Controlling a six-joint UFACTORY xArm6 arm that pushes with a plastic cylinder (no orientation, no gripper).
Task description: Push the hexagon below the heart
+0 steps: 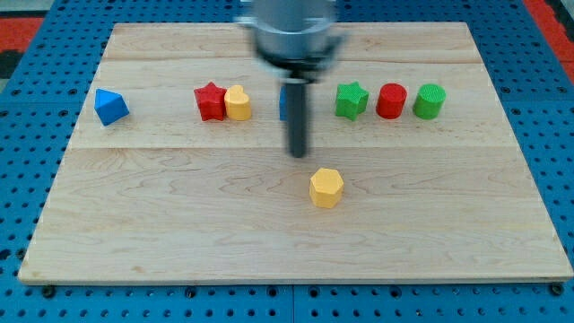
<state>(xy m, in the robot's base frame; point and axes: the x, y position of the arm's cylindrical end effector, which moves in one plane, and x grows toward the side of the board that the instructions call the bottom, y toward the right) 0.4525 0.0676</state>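
Observation:
A yellow hexagon (326, 187) lies on the wooden board (179, 215), right of centre and toward the view's bottom. A yellow heart (238, 103) sits in the upper row, touching a red star (210, 101) on its left. My tip (297, 154) is above and to the left of the hexagon, a short gap away, and to the lower right of the heart. The rod hides most of a blue block (282, 102) behind it.
In the upper row stand a blue triangular block (110, 106) at the view's left, and a green star (352, 100), a red cylinder (391, 100) and a green cylinder (430, 101) at the right. A blue pegboard (27, 135) surrounds the board.

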